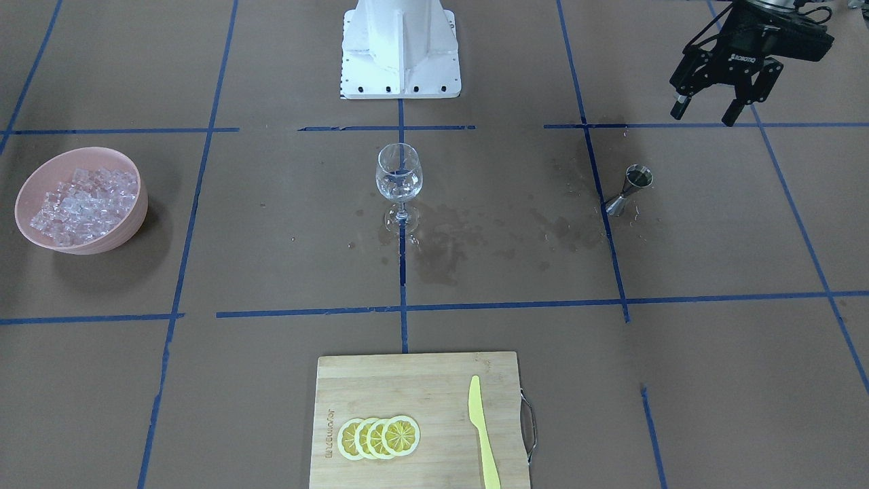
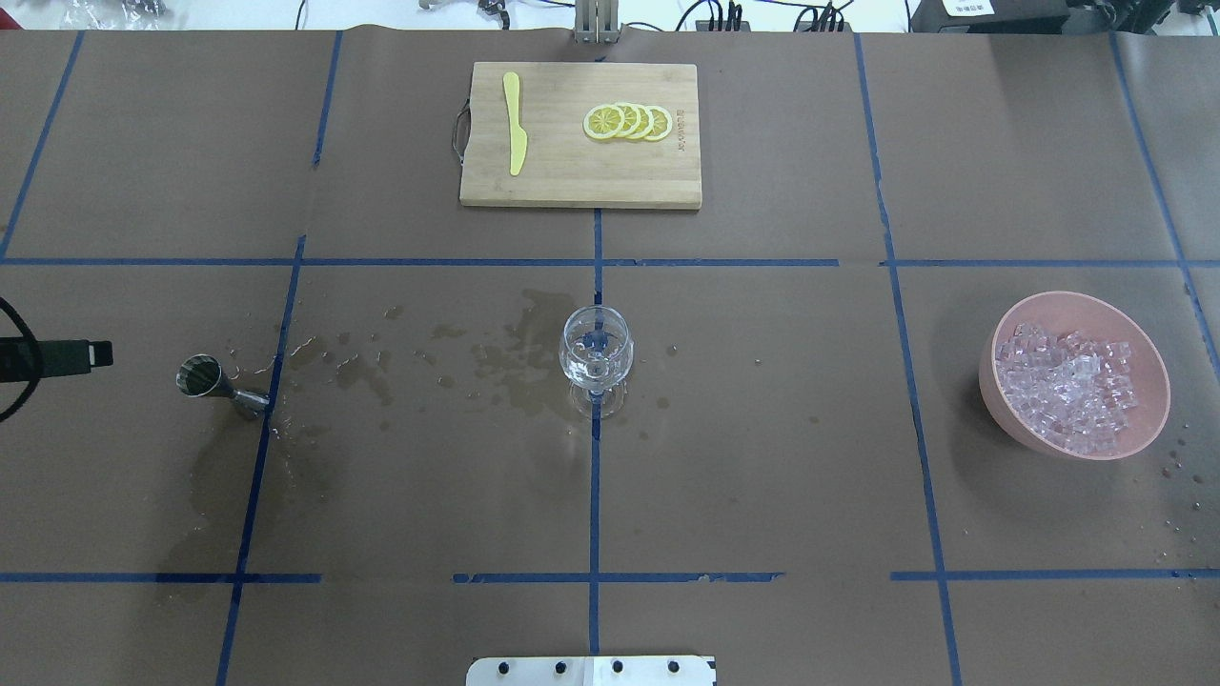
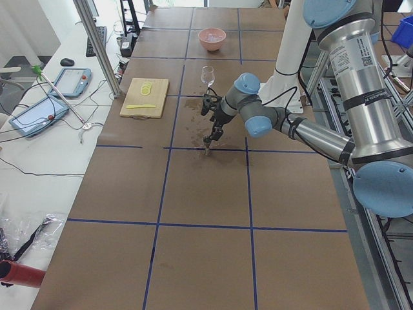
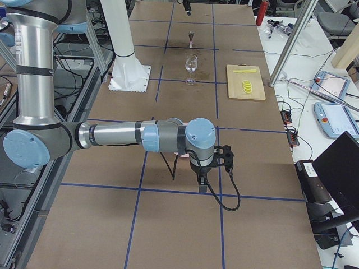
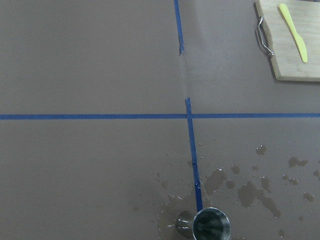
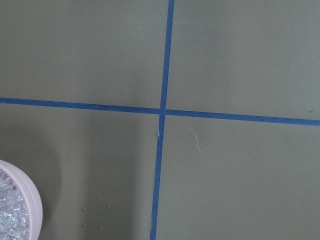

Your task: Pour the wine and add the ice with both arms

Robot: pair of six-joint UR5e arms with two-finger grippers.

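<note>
A clear wine glass (image 1: 398, 178) stands upright at the table's middle, with a little clear wine (image 1: 398, 186) in its bowl. The ice (image 1: 85, 206) fills a pink bowl (image 1: 41, 178) towards my right side. A steel jigger (image 1: 631, 189) stands on the wet table top on my left side. My left gripper (image 1: 706, 112) hangs open and empty above the table, behind the jigger and apart from it. The right gripper (image 4: 210, 168) shows only in the exterior right view, near the bowl, and it is open.
A wooden cutting board (image 1: 407, 380) at the far edge from the robot carries lemon slices (image 1: 379, 437) and a yellow knife (image 1: 482, 431). Dark wet stains (image 1: 475, 234) spread between glass and jigger. The white pedestal (image 1: 400, 47) stands behind the glass.
</note>
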